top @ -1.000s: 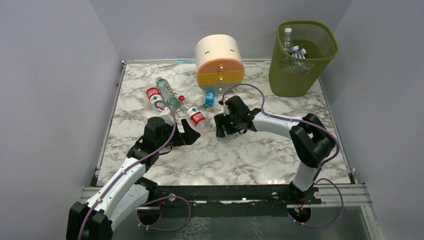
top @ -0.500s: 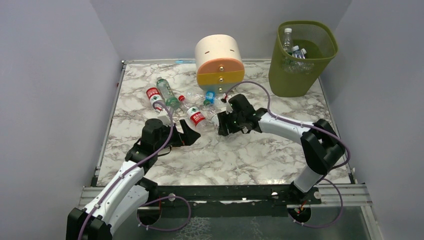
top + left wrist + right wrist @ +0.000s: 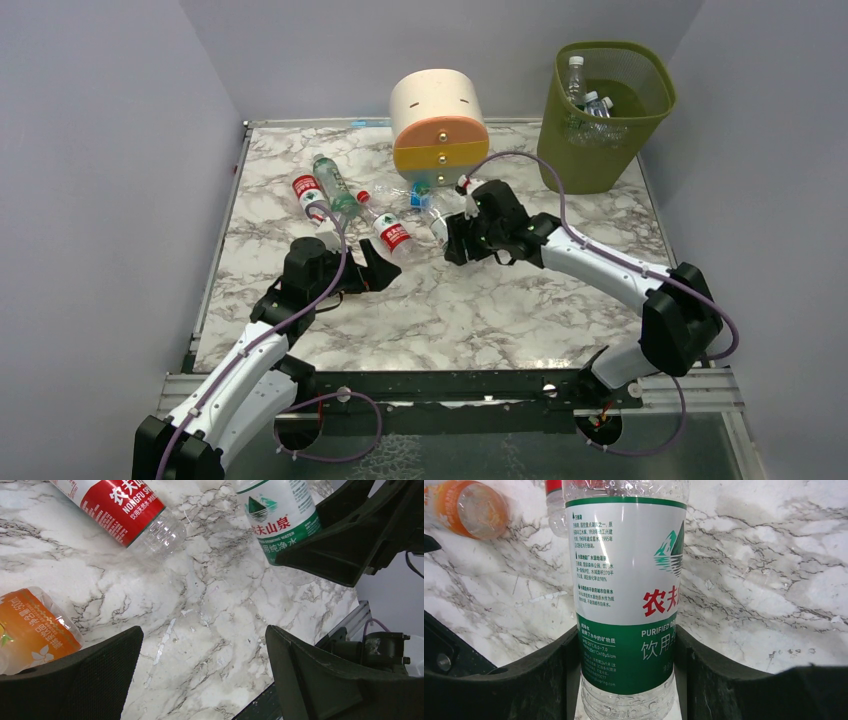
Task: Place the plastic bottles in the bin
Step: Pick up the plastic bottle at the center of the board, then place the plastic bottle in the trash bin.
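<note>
In the right tool point(image 3: 626, 672): green bottle point(image 3: 626, 580), clear, with a white-and-green label. Pinched across the lower label, one black finger point(image 3: 544, 675) pressed on each side. Lifted or resting, cannot tell. Seen from the top camera, sits mid-tabletop point(image 3: 480, 310), just in front of the drawer unit point(image 3: 438, 115).

Just left of it: red bottle point(image 3: 395, 236), lying on its side between the two tools and touching neither. Orange bottle point(image 3: 30, 630) also lying down, close beside one finger of the left tool point(image 3: 200, 675) but outside the gap.

Left tool spread wide and low over the marble. Only bare tabletop between its fingers. Pointed toward the red bottle and the right tool.

Farther back on the left: two bottles point(image 3: 322, 190) side by side, one with a red label and one with a green, both lying down.

Far right corner: bin point(image 3: 600, 160), olive mesh, upright, well apart from both tools. Inside it, several clear bottles point(image 3: 590, 105). At least one standing neck-up against the back wall.
</note>
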Controlling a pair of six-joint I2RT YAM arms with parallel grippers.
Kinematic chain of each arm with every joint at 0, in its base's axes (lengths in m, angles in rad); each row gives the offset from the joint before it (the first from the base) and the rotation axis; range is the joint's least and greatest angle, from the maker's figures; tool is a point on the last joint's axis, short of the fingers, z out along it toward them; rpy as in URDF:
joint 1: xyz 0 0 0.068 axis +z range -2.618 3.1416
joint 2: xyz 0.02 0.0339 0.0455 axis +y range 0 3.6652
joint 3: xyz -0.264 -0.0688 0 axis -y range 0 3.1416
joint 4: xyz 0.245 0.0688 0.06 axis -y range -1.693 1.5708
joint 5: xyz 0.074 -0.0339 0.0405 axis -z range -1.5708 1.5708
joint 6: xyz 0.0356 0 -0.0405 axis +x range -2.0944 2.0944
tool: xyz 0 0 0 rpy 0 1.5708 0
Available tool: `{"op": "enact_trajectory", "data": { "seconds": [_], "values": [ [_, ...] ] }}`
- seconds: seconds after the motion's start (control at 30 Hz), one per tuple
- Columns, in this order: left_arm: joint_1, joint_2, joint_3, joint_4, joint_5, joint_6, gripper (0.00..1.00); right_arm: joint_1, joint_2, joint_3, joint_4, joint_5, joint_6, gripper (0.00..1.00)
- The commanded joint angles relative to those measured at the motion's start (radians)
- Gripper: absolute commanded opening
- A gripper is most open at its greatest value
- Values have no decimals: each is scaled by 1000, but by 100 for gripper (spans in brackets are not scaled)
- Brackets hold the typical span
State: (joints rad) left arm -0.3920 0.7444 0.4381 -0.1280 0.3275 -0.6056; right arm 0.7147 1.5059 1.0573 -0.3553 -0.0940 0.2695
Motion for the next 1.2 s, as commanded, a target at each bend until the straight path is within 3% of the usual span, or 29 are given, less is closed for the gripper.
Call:
{"op": "enact_trajectory", "data": {
  "seconds": [0.0, 0.4, 0.87, 1.17],
  "values": [
    [6, -3, -6, 27, 27, 5, 99, 9, -58, 88, -55, 53, 7, 53],
    [6, -13, 4, 22, 37, -3, 99, -48, -82, 369, -157, 148, -61, 54],
    [6, 1, -1, 29, 65, -20, 99, -408, 34, 760, -162, 52, -55, 54],
    [5, -4, 5, 22, 62, -22, 99, -585, 261, 1092, -203, 12, -1, 54]
  ]
}}
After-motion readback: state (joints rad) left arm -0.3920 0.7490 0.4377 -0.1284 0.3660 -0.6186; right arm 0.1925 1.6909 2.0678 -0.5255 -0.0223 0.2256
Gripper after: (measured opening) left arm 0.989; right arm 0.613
